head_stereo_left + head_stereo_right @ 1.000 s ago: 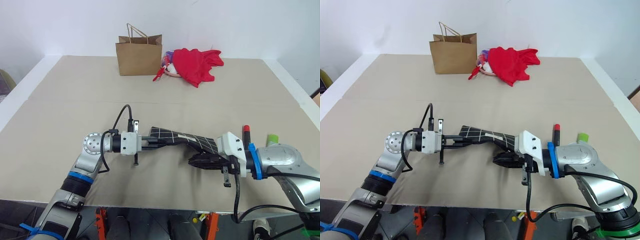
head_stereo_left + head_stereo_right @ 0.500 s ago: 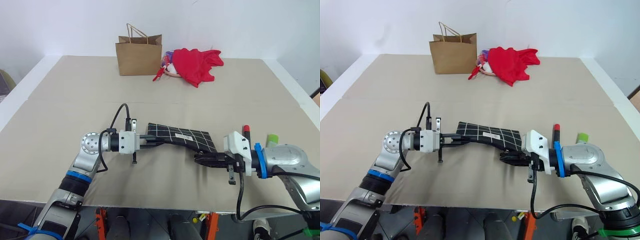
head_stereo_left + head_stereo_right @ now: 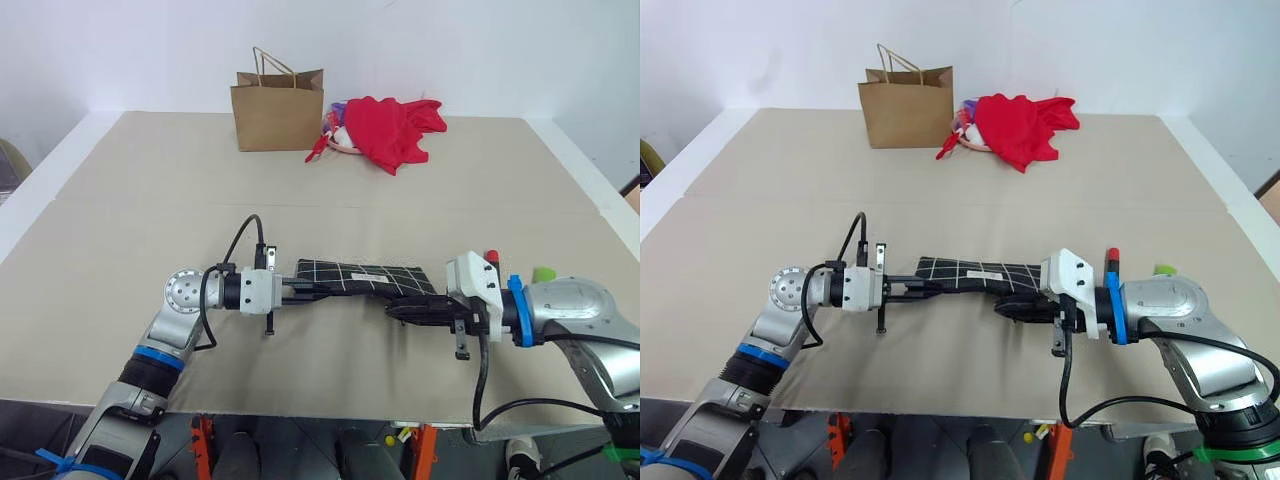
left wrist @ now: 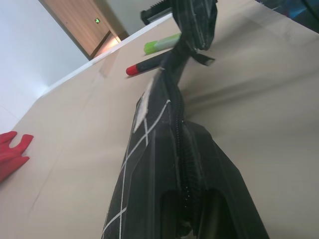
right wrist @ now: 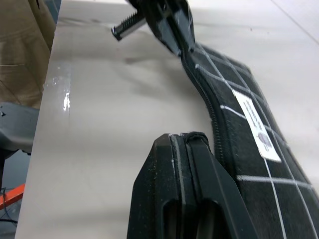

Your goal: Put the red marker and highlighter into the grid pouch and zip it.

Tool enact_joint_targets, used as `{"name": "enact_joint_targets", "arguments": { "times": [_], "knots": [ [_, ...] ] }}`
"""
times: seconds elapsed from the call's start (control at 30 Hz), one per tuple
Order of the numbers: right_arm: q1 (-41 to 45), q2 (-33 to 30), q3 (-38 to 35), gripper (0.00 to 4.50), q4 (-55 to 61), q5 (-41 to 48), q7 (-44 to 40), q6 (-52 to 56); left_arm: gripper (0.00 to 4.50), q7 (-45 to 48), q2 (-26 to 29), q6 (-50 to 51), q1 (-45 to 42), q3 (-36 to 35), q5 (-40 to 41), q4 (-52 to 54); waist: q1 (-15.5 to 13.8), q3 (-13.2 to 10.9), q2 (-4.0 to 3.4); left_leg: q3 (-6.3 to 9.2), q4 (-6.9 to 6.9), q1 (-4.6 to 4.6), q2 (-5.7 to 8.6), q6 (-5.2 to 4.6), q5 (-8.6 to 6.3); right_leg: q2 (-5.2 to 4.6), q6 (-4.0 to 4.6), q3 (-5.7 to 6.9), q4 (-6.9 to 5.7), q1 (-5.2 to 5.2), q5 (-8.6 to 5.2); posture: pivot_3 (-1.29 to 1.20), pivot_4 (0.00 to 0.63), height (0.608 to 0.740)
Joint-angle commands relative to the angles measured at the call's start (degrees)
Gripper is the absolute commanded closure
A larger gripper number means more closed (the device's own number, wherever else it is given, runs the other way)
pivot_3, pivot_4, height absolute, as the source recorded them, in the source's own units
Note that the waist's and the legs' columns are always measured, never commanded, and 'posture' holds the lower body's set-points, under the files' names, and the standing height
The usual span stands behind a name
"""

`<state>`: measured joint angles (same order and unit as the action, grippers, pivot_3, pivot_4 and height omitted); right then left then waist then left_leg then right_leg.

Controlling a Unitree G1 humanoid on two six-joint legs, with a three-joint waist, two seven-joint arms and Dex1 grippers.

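- While the grid pouch [image 3: 362, 277] hangs stretched between the two arms in the lower middle of the frame, its long axis runs left to right, edge-on, zipper toward the camera.
- The left gripper [image 3: 305, 290] has its jaws clenched on the pouch's left end; the right gripper [image 3: 400, 309] has its jaws clenched at the zipper edge near the right end.
- Just behind the right wrist, at mid-right of the frame, the red marker [image 3: 491, 256] and the highlighter [image 3: 543, 273] lie on the worktop [image 3: 130, 200], outside the pouch.
- The right arm is plainly nearer both pens; I judge they lie behind its jaws, away from where they point.
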<state>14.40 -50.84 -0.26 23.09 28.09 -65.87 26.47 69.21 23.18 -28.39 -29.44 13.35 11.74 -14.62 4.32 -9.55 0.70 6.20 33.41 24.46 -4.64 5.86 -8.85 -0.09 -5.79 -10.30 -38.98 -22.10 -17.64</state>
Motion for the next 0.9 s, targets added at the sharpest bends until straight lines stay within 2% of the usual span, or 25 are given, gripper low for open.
{"name": "enact_joint_targets", "arguments": {
  "times": [0.03,0.23,0.4,0.63,0.9],
  "knots": [
    [1.79,0.73,0.33,4.48,2.05,0.8,0.35,-0.07,4.5,0.02,-0.07,0.09,0.15,0.14,1.05,2.2,-0.01,0.0,0.0,0.0,0.0,0.0,0.0,0.0,0.0,0.0,0.0,0.0,0.0,0.0,0.0,0.0,0.15,0.74],
    [2.91,1.04,1.46,4.48,0.9,-0.67,0.03,-1.03,4.5,-0.66,-0.18,0.6,0.06,-0.45,1.35,2.27,-0.03,0.0,0.0,0.0,-0.01,0.01,0.0,0.0,0.0,0.0,0.0,0.0,0.0,0.0,0.0,0.0,0.15,0.74],
    [1.37,-0.2,-0.37,4.48,-0.88,-1.47,-0.99,-2.67,4.5,-1.51,0.0,1.2,0.12,-1.21,1.61,2.35,-0.03,0.0,0.0,0.0,0.0,0.01,0.0,0.0,0.0,0.0,0.0,0.0,0.0,0.0,0.0,0.0,0.15,0.74],
    [-0.54,-0.85,-7.13,4.48,-3.78,3.27,-1.84,-2.16,4.5,-0.59,1.11,0.16,1.06,-0.73,1.22,2.32,0.01,0.0,-0.01,0.0,-0.01,-0.01,0.0,0.0,0.0,0.0,0.0,0.0,-0.01,0.0,0.0,0.0,0.15,0.74],
    [-1.44,-1.66,-7.69,4.48,-2.84,4.55,-1.4,-0.75,4.5,-1.61,0.44,0.94,-0.14,-1.34,1.41,1.42,-0.02,0.0,-0.01,0.0,0.01,-0.01,0.0,0.0,0.0,-0.01,0.0,0.0,-0.01,0.03,0.0,0.0,0.15,0.74]
  ]
}}
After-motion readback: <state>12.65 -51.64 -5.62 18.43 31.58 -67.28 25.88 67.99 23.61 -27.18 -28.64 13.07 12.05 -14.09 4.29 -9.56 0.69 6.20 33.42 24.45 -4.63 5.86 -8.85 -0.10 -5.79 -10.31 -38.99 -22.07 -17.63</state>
